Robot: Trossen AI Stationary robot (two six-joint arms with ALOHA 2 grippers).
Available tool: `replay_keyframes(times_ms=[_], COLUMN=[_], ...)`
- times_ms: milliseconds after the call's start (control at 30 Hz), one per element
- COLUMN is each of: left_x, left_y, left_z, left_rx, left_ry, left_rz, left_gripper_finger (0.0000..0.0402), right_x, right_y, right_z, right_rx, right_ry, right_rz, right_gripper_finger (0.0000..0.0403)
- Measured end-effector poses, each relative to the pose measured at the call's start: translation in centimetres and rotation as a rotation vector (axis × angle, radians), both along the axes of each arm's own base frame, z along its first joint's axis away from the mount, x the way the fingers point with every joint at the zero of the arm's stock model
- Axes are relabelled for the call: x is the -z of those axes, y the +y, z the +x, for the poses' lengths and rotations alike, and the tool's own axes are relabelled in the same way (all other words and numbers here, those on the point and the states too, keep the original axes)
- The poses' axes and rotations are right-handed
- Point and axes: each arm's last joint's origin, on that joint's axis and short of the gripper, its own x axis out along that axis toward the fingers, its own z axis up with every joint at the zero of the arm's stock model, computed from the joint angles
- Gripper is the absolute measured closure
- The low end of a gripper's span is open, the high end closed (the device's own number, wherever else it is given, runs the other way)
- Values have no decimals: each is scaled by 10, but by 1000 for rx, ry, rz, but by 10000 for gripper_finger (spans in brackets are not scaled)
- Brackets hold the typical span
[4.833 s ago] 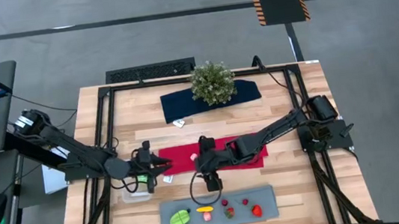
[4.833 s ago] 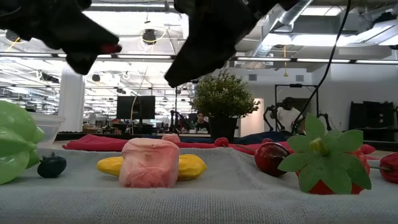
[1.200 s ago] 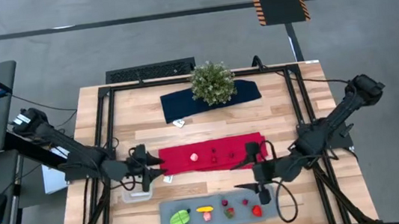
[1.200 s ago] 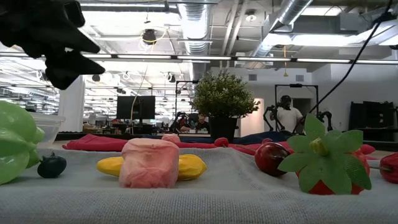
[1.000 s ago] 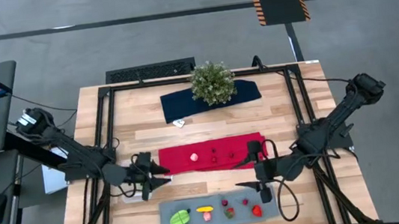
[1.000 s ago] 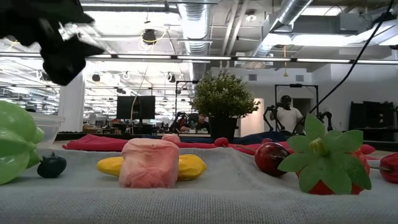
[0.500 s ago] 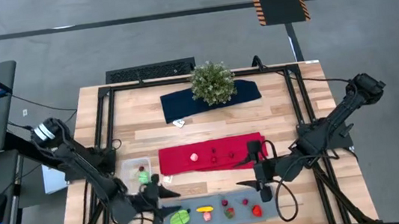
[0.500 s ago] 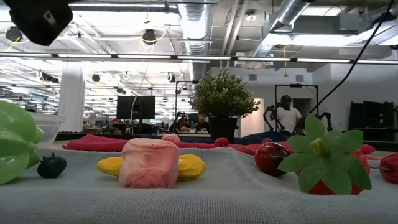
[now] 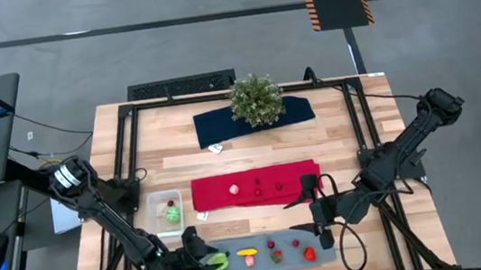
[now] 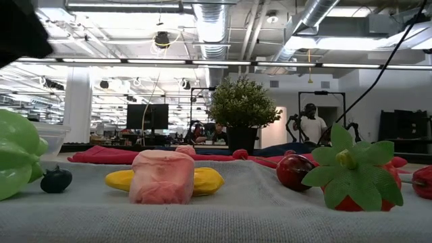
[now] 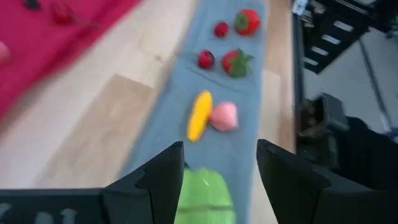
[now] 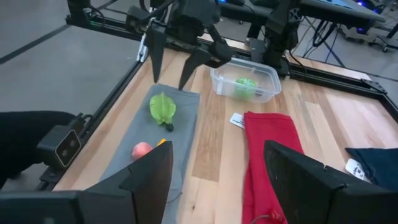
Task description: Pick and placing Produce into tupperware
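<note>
The clear tupperware [image 9: 166, 212] stands at the left of the table with a round green toy [image 12: 247, 86] inside. The rest of the produce lies on the grey mat [image 9: 322, 248]: a green leafy piece [image 11: 202, 198], a dark berry [image 10: 55, 179], a yellow piece [image 11: 199, 115], a pink piece [image 11: 224, 116] and red strawberries [image 11: 237, 62]. My left gripper [image 9: 202, 261] hangs open over the mat's left end, its fingers just above the leafy piece [image 12: 163, 107] and apart from it. My right gripper [image 9: 301, 217] waits open above the mat's right end, holding nothing.
A red cloth [image 9: 256, 188] with a few tiny toys lies beyond the mat. A potted plant [image 9: 256, 100] stands on a dark blue cloth at the far edge. A black frame [image 9: 126, 166] runs around the table.
My left gripper has swung from over the tupperware toward the table's near edge and now hangs over the mat's left end, turned about and tipped further down. It has opened wider. The tupperware now shows uncovered, with the green toy in it.
</note>
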Motion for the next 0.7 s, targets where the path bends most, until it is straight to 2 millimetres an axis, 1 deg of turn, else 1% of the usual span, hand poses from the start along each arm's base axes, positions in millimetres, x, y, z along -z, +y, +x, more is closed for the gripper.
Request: replay_keyframes(times_ms=[200, 300, 467, 567, 700], left_x=[-1, 8, 20, 23, 25], left_y=[-7, -13, -14, -13, -10], left_z=[-7, -9, -8, -8, -9], left_rx=[7, 9, -33, -56, -74], left_ry=[-10, 28, 66, 80, 92], left_rz=[-41, -94, -142, -147, -115], left_gripper_finger=[209, 209, 208, 197, 170], right_x=[0, -1, -1, -1, 0], right_y=[0, 0, 0, 0, 0], right_z=[0, 0, 1, 1, 1], right_rx=[2, 2, 2, 3, 5], right_ry=[-3, -6, -6, -5, -4], right_rz=[4, 6, 7, 9, 15], right_gripper_finger=[128, 128, 128, 128, 128])
